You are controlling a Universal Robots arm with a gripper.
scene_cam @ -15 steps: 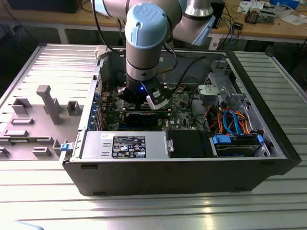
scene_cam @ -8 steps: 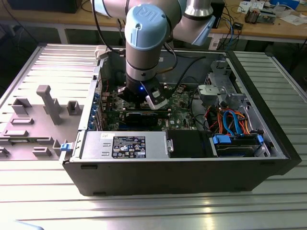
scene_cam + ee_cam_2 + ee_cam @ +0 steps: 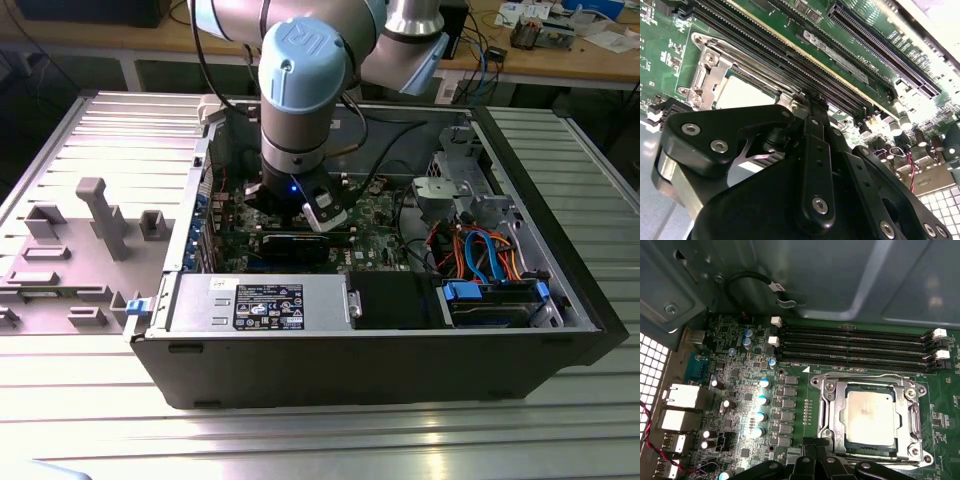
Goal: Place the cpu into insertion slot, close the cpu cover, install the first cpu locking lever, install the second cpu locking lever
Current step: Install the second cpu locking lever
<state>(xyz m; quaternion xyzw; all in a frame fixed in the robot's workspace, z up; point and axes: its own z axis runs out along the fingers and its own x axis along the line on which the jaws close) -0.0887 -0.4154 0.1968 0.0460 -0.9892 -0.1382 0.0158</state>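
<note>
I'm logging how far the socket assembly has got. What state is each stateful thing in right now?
cpu: seated flat in the socket, metal top showing.
insertion slot: occupied by the chip.
cpu cover: closed down around the chip, framing it.
gripper: low over the socket's edge; shut.
computer case: side open, motherboard exposed.
memory slots: one holds a module, the others empty.

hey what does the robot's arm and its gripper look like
The arm is built of silver-grey metal tubes with rounded light blue joint caps, one bearing a pale logo, and a black cable runs beside it. A small blue light glows at its wrist. In the second wrist view the gripper is matte black, made of flat linkage bars joined by silver screws and pins.
</note>
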